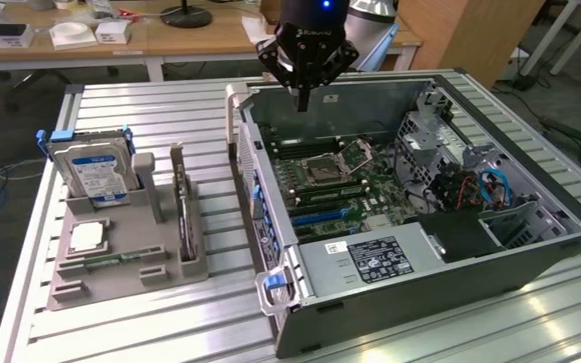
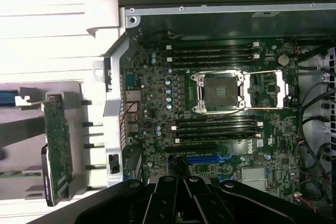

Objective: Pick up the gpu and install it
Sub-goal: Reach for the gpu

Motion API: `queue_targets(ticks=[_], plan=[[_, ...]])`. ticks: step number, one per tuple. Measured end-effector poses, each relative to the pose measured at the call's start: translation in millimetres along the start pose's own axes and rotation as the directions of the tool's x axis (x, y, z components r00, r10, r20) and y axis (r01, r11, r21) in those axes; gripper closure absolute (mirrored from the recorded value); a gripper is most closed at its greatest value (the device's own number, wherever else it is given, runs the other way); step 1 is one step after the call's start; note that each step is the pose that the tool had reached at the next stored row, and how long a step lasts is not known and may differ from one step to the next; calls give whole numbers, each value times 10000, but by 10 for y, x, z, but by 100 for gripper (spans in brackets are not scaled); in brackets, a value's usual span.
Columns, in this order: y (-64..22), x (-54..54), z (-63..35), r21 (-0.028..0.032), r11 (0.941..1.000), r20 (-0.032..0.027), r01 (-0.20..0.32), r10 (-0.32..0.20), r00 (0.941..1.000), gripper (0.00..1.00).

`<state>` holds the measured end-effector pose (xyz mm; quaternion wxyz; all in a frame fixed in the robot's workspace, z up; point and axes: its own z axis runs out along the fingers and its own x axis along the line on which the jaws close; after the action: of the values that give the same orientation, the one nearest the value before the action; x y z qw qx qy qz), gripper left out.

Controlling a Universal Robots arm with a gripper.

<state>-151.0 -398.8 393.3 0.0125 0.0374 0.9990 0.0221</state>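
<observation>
Jaws pressed together, empty; thin dark rectangular gpu card [image 1: 182, 212], 9 o'clock of the open black computer case [image 1: 422, 302], looks light, stiff, fragile, so I'd pinch its bare top edge.

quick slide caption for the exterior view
Shut black robot hand above the open grey computer case; thin dark gpu card stands in the grey tray

Bright overhead light; glare on metal table [image 1: 532, 318]; case [image 1: 452, 283] interior shadowed.
</observation>
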Motion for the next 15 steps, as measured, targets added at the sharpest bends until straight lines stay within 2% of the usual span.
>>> queue_targets(ticks=[15], plan=[[-5, 66, -2, 0, 10000, 0, 0, 0, 10000, 90]])
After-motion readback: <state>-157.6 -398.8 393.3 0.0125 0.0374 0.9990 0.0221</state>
